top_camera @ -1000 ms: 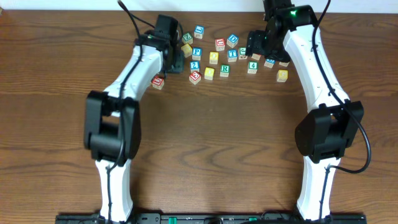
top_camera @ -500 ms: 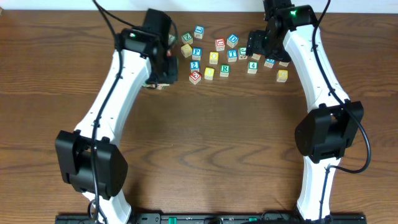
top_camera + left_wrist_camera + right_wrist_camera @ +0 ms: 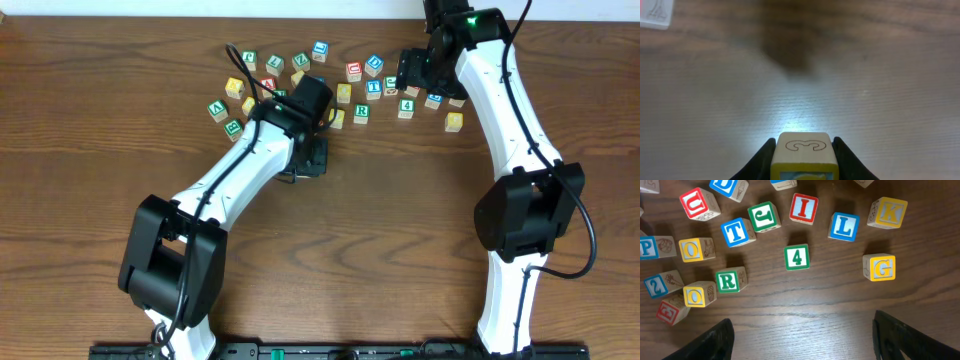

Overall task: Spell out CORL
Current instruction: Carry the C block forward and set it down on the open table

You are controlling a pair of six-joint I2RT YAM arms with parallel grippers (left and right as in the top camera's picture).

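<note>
Hardest thing to read is the block (image 3: 801, 156) pinched in the left end effector (image 3: 802, 141). Its pale top has an outlined mark that looks like a 3 from the wrist view, but I can't say for sure. The front face is cut off at the frame edge, showing just a sliver of blue and yellow. From overhead that block is hidden under the wrist, well apart from the 4 block (image 3: 797, 257), with bare table (image 3: 865, 75) ahead of it.

The right end effector (image 3: 801, 325) is spread wide with nothing between the fingers, and it hangs just below the 4 block in its own view. Readable around that 4:
- blue L (image 3: 844, 226) up and to the right
- green R (image 3: 730, 280) down-left
- yellow O (image 3: 696, 249) further left
- second yellow O (image 3: 699, 295) beyond the R
- red I (image 3: 803, 207) and green J (image 3: 764, 216) above
- yellow G (image 3: 879, 267) to the right

A blue P (image 3: 650, 247) is cut off at the left edge.
</note>
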